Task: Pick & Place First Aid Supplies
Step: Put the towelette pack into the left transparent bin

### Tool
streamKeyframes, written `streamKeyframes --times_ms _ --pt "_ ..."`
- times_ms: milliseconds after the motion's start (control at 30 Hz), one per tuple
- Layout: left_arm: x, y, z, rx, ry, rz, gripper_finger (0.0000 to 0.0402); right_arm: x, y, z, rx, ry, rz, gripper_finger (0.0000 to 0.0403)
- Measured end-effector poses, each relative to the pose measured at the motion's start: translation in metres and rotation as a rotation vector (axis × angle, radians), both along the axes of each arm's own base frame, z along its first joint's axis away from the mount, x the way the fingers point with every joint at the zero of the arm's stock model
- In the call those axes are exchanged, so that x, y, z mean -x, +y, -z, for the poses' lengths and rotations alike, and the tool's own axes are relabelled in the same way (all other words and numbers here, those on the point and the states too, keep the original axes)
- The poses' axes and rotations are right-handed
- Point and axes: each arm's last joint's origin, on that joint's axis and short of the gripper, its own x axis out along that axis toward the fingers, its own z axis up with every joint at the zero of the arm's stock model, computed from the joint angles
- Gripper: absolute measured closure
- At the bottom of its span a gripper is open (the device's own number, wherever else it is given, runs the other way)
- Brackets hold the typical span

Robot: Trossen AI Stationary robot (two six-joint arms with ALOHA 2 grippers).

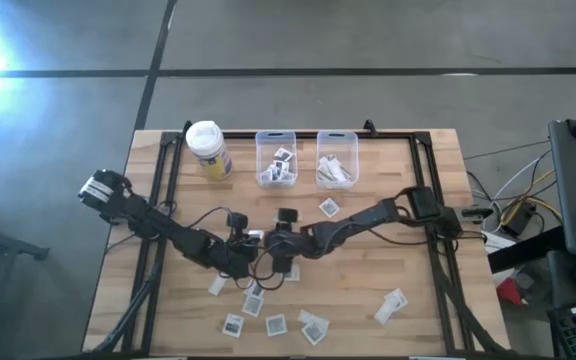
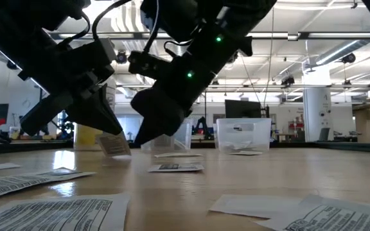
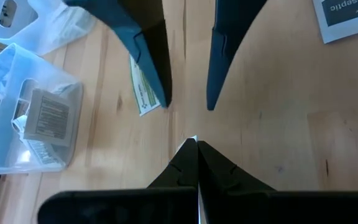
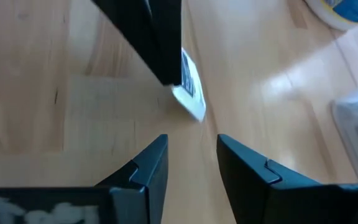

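One camera hangs overhead, looking straight down on the whole wooden table (image 1: 388, 270), with grey floor showing beyond its edges. A second sits at tabletop level, looking flat across the boards into the hall behind, so packets near it loom large. The two wrist cameras ride close above the wood, each looking past its own dark fingers. All four share the middle of the table; the clear bins (image 1: 276, 158) appear from overhead, low (image 2: 243, 135) and left wrist (image 3: 23, 118).

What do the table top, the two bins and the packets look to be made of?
Table: pale wood, somewhat glossy, grain and plank seams show. Bins: clear plastic, contents visible through the walls. Packets: likely paper or thin foil, flat, white, printed.
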Motion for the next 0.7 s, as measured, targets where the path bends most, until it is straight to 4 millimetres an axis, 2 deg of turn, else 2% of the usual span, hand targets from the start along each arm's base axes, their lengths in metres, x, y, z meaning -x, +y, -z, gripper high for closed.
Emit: streamKeyframes --times_ms 367,700 --pt "-0.0007 -0.0004 -0.001 0.003 -0.002 -0.002 0.0402 -0.0074 -0.003 -0.0019 0.027 -0.059 -0.042 0.027" --pt "-0.0045 -0.002 -0.0053 0.017 -0.03 -0.004 0.0401 -0.0089 -0.0038 0.0 -0.032 -0.092 -0.088 0.0278"
